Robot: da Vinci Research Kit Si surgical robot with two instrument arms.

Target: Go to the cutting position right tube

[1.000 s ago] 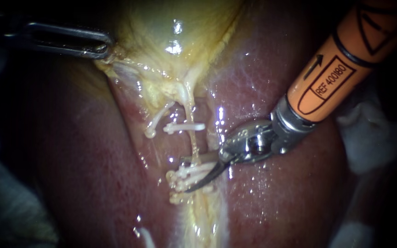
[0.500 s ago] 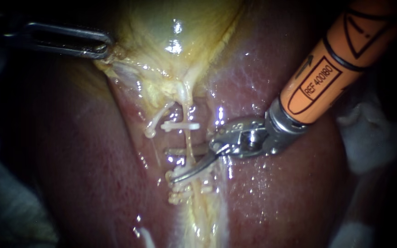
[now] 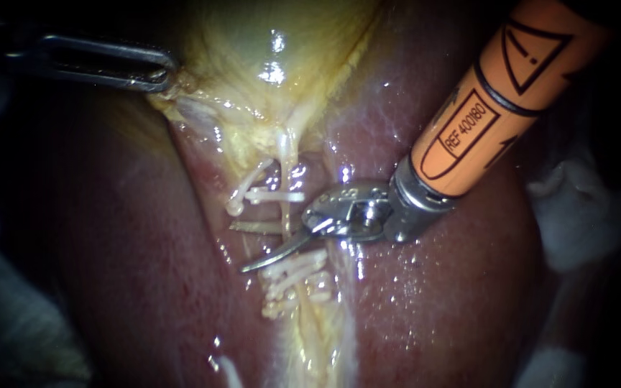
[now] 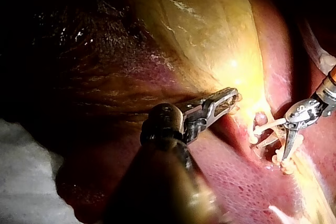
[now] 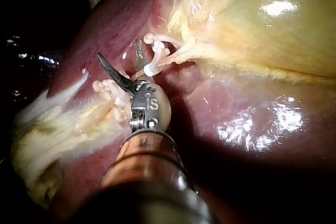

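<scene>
endoscope view: right instrument (image 3: 238, 247), jaws parted astride the right tube (image 3: 286, 212) between clips (image 3: 292, 269); left instrument (image 3: 161, 76) clamped on gallbladder (image 3: 253, 39) edge.

Left instrument (image 3: 154, 72) is seen entering from the left in endo view, shaft nearly horizontal. Its slotted jaws are laid together and clamped on the edge of the gallbladder (image 3: 274, 43). In its own wrist view the jaws are angled off the shaft line at a bent wrist joint. Right instrument (image 3: 238, 248) is seen entering from upper right, orange shaft slanted down-left. Its metal wrist is bent so the tip is pointed left and slightly down. Its 2 curved blades are held apart w/ a clear gap, upper blade approx. horizontal, lower one swept downward. The instruments are set well apart.
</scene>
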